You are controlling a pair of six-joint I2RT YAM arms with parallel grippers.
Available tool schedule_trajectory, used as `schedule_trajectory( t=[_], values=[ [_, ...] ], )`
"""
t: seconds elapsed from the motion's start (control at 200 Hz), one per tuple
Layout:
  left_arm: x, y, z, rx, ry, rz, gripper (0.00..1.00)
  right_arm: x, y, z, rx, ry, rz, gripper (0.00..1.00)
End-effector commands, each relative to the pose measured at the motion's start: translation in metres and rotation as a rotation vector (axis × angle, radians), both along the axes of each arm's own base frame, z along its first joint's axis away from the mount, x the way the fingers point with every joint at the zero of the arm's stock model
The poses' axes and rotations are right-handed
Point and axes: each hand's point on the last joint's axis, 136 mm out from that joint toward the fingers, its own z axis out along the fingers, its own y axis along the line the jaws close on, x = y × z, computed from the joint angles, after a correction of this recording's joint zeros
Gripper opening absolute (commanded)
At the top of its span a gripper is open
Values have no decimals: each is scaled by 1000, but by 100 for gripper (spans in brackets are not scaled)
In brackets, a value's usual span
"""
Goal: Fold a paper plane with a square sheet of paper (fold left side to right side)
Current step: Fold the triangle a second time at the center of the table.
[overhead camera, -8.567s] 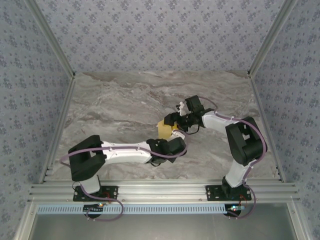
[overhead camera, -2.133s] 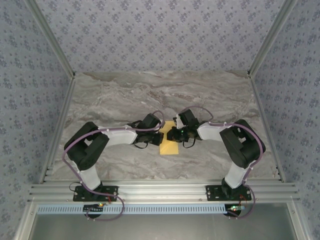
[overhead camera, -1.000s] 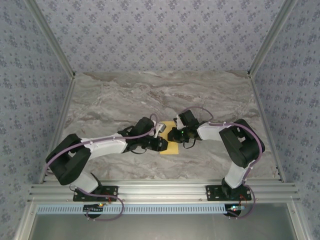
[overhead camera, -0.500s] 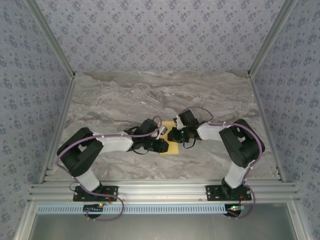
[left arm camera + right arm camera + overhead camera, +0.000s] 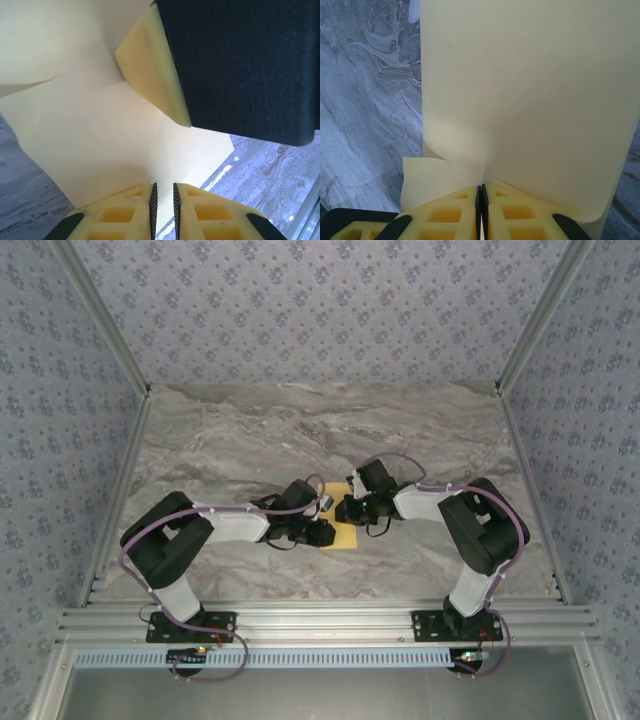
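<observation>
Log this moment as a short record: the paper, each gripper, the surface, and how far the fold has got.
paper: sheet of paper, yellow, folded to a narrow rectangle, on the table between the two grippers
left arm: left gripper at the sheet's edge, jaws almost together with a thin gap; whether it grips the sheet cannot be told
right arm: right gripper shut on the sheet, which curls beside its fingertips
surface: marble-patterned table
progress: creases visible in the left wrist view; no plane shape yet

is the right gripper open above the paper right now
No, in the right wrist view the right gripper is shut, pinching an edge of the yellow sheet of paper.
</observation>
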Motion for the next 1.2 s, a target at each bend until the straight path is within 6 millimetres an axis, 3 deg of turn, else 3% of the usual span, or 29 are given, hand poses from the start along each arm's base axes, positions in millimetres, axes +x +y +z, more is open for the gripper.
schedule_trajectory(
  t=[0.0, 0.485, 0.994, 1.079, 1.194],
  values=[
    [-3, 7, -9, 40, 2, -1, 18, -19, -19, -29, -123, 82, 5, 11],
    [-19, 14, -19, 36, 44, 8, 17, -19, -19, -30, -129, 88, 11, 11],
    [-50, 29, -23, 42, 73, -2, 15, -18, -19, -30, -136, 93, 15, 11],
    [-52, 30, -18, 27, 71, 0, 14, -17, -18, -29, -133, 92, 15, 11],
    [-45, 28, 4, -18, 30, 10, 14, -17, -17, -28, -130, 92, 16, 11]
  ],
)
